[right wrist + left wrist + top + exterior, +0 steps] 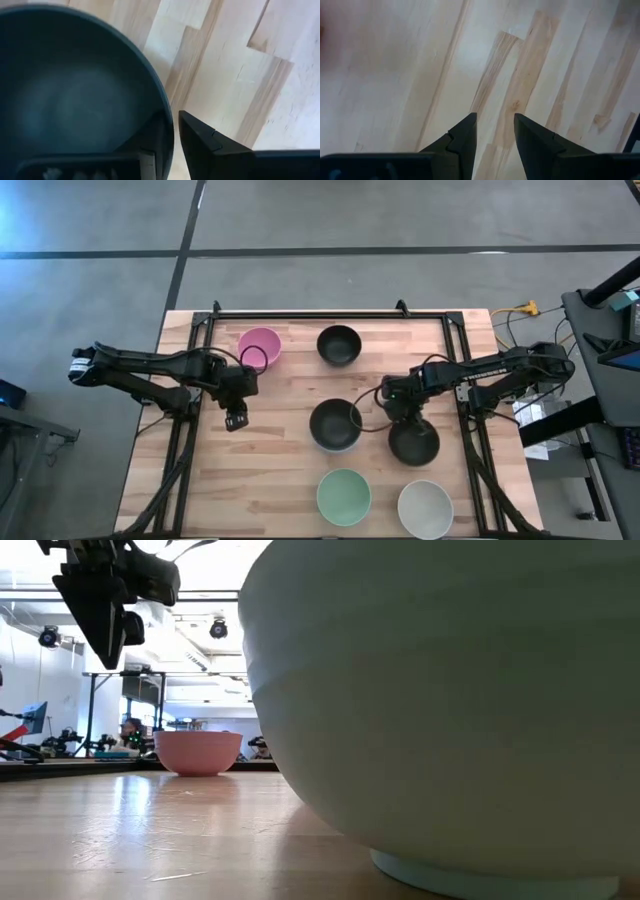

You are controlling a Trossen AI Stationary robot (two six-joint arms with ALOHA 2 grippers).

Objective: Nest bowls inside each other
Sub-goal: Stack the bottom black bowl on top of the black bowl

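Six bowls show in the high view: a pink bowl and a black bowl at the far side, a black bowl in the middle with a paler rim showing round it, a black bowl to its right, and a mint green bowl and a white bowl at the near edge. My right gripper is closing on the right black bowl. My left gripper hangs open and empty over bare wood, nearer than the pink bowl. My right gripper has the black bowl's rim on its far left side, one finger inside the bowl and one outside. The fingers come from above, pointing down. I cannot tell whether the bowl is lifted or rests on the table.
The mint green bowl fills most of the low view and hides the table's right side there. Black frame rails run along the table's far, left and right edges. Bare wood lies at the near left.
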